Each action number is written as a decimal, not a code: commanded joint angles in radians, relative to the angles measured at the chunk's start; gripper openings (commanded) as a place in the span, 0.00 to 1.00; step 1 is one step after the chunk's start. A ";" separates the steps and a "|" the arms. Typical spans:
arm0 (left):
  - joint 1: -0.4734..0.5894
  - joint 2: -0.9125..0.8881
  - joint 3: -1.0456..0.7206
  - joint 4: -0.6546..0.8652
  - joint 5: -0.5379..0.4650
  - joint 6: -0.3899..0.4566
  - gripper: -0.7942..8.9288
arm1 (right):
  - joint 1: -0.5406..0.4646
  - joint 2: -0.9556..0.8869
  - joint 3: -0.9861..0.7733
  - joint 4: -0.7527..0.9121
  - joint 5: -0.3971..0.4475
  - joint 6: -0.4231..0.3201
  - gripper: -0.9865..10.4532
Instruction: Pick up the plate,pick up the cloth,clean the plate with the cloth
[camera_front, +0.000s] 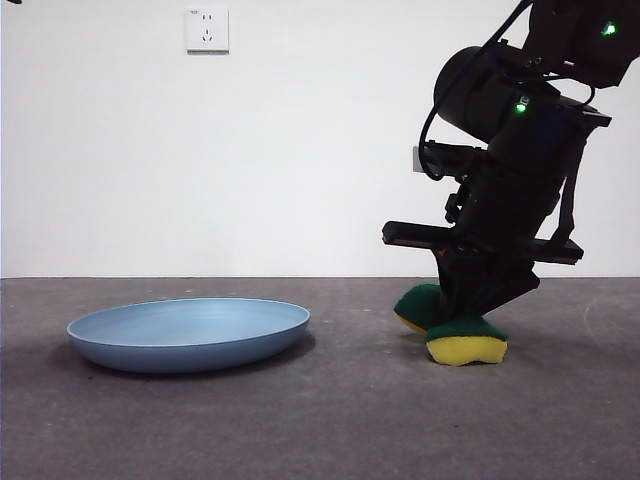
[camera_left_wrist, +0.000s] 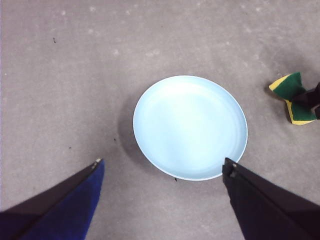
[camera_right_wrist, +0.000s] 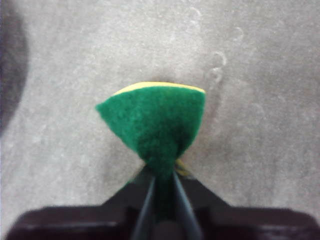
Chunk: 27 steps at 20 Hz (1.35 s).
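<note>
On my right wrist camera the jaws of the right gripper (camera_right_wrist: 162, 182) are pressed together on the middle of the cloth (camera_right_wrist: 155, 120), which is in fact a sponge. The green layer is pinched narrow between them and spreads wide beyond the tips, with a thin yellow edge at the far side. In the front view I see this gripper (camera_front: 470, 320) coming down from above on the right. The sponge (camera_front: 455, 335) bulges out on both sides of it, yellow foam below and green on top, low at the gray table (camera_front: 340, 420).

The left gripper (camera_left_wrist: 162, 167) hangs above the table with its jaws spread wide and holding nothing. Between the tips I see the plate (camera_left_wrist: 190, 127). It lies flat on the table, well apart from the sponge (camera_left_wrist: 290, 95).
</note>
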 joint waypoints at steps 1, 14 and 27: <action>-0.004 -0.003 -0.005 0.000 -0.001 -0.007 0.49 | 0.002 0.010 -0.006 0.001 0.000 -0.007 0.47; -0.004 0.002 -0.005 0.013 -0.003 -0.006 0.49 | 0.002 -0.012 0.012 0.000 0.000 -0.006 0.64; -0.004 0.177 -0.005 0.143 -0.006 0.052 0.21 | 0.003 -0.442 0.013 -0.248 0.000 -0.010 0.20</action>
